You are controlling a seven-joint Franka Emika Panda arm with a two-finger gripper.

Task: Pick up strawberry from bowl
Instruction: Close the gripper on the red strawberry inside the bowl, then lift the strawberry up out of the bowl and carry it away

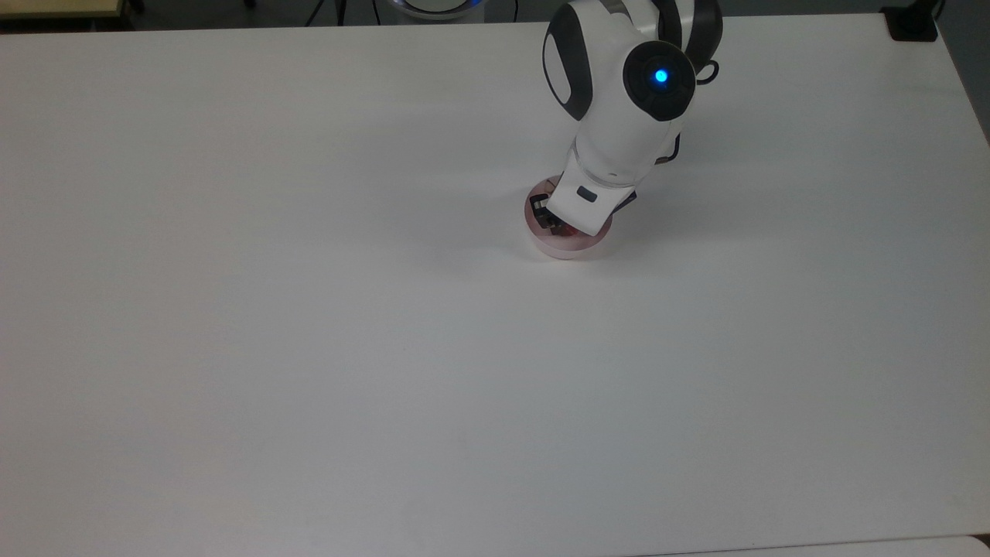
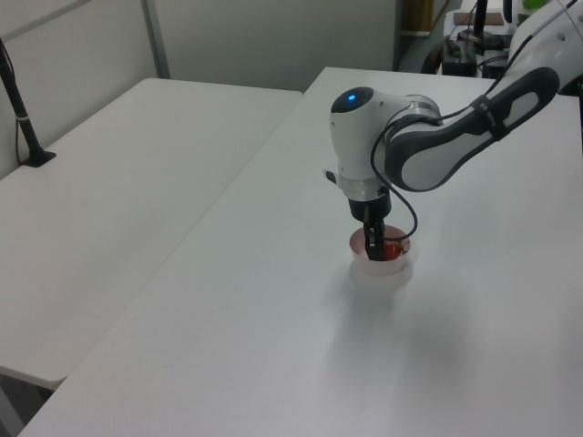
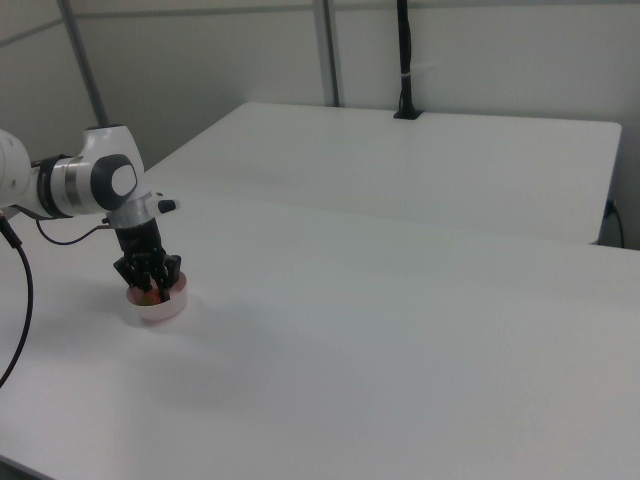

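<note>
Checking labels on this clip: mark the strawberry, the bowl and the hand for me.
strawberry (image 2: 392, 248), left view, on its red body inside the bowl.
bowl (image 1: 568, 247), top view, on the near rim of the pale pink wall.
hand (image 3: 147, 283), right view, midway between its dark fingertips, down in the bowl.

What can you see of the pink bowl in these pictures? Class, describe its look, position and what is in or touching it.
The bowl is small, round and pale pink, with smooth plain walls that look like plastic. It stands upright on the white table, near the far edge in the top view. The gripper reaches down inside its rim, and the red strawberry lies in it beside the fingers. Whether the fingers touch the bowl's wall cannot be told. Nothing else stands near it.
</note>
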